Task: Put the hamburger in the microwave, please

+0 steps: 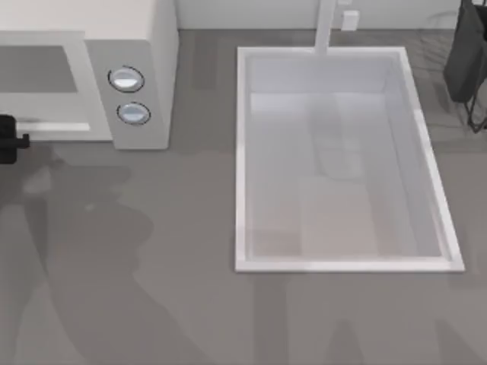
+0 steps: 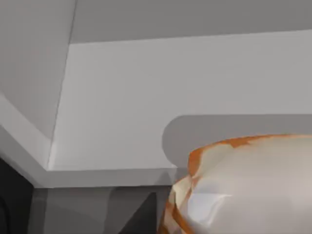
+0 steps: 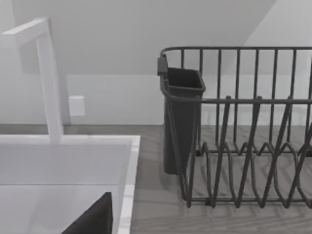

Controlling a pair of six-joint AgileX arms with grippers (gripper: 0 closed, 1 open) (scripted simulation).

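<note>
Left gripper (image 1: pixel 9 139) at microwave (image 1: pixel 144 53) front, finger state unclear; hamburger (image 2: pixel 243 185) close before grey cavity

From my right wrist: white faucet (image 3: pixel 48 78), white sink basin (image 3: pixel 127 185) beside it, dark wire dish rack (image 3: pixel 243 146) with dark utensil cup (image 3: pixel 181 122), grey countertop (image 3: pixel 156 214).

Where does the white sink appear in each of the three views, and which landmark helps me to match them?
Top view: the sink lies right of centre, to the right of the microwave.
Left wrist view: this camera faces the microwave and the hamburger instead.
Right wrist view: the sink's rim lies beside the dark dish rack.
Shared landmark: the white faucet at the sink's far rim.
</note>
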